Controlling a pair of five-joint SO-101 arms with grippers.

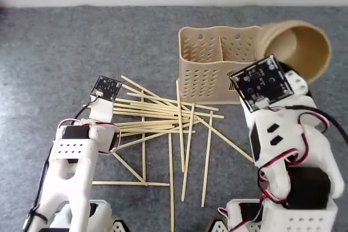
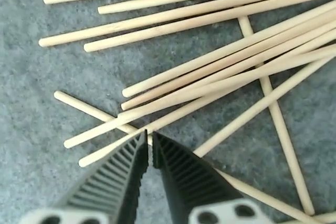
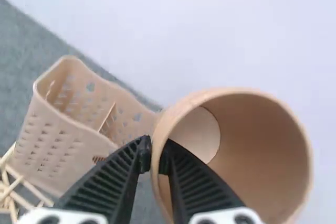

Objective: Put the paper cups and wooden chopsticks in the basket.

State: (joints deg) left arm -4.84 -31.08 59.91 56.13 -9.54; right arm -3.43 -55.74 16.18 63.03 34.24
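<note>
Right jaws: the right gripper [image 3: 154, 148] was clamped on the cup's rim, one jaw inside the mouth and one outside the wall.
Cup: the cup [image 3: 241, 145] hung from that pinch, tipped on its side with the mouth facing back toward the wrist. The rim grip was probably chosen because the body looked too wide for the jaws to span.
Basket: the basket [image 3: 68, 124] stood just beyond and below the right jaws. It had two compartments, with nothing seen inside either one. The cup was above its near corner and not yet over an opening.
Left jaws: the left gripper [image 2: 148, 139] had its jaws together except for a thin slit, tips down at the mat. No stick was nipped.
Chopsticks: the chopsticks [image 2: 220, 72] lay fanned and crossed just ahead of the left tips, all flat on the mat. One ran under the tips themselves. The pile lay between the left jaws and the basket.
Mat: the grey mat [image 1: 54, 42] lay under everything.
Step (judged): cup in carriage to the basket, sticks not started.
Next (judged): bring the cup over a compartment, turn it base-down, then release.
Risk (judged): a one-sided rim pinch could let the cup swing or crumple, and the crossed sticks could drag each other when one is lifted.
</note>
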